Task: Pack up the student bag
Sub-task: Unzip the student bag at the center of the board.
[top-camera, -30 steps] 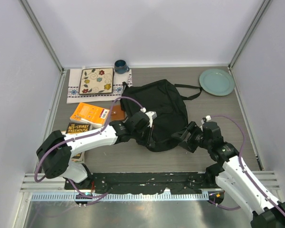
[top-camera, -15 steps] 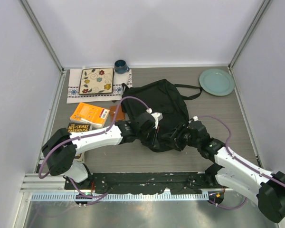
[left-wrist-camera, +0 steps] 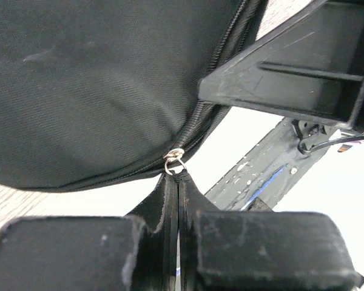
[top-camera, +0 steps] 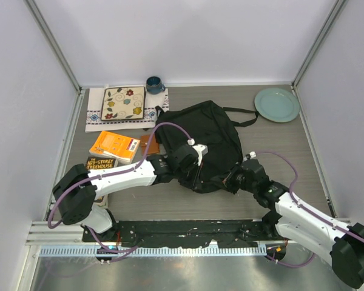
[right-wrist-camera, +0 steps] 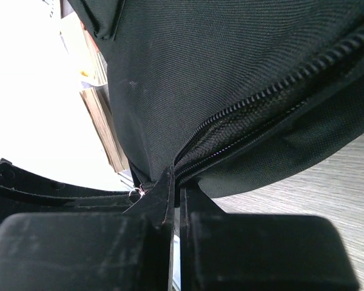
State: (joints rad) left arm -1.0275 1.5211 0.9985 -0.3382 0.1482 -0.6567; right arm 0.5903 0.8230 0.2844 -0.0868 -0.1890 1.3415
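Student bag [top-camera: 203, 142], black, at centre of table [top-camera: 170, 206]: we hold left gripper [left-wrist-camera: 179, 209] clamped on its zipper pull [left-wrist-camera: 174, 160], right gripper [right-wrist-camera: 176, 203] pinched shut on zipper seam [right-wrist-camera: 249, 109].

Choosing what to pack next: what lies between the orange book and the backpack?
A small flat brown book lies between the orange book and the student bag, close against the bag, shown in the top view.

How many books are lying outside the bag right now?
3: an orange book left of the bag, a thin brown book between them, and a black book nearer, partly under the left arm, which may hide more.
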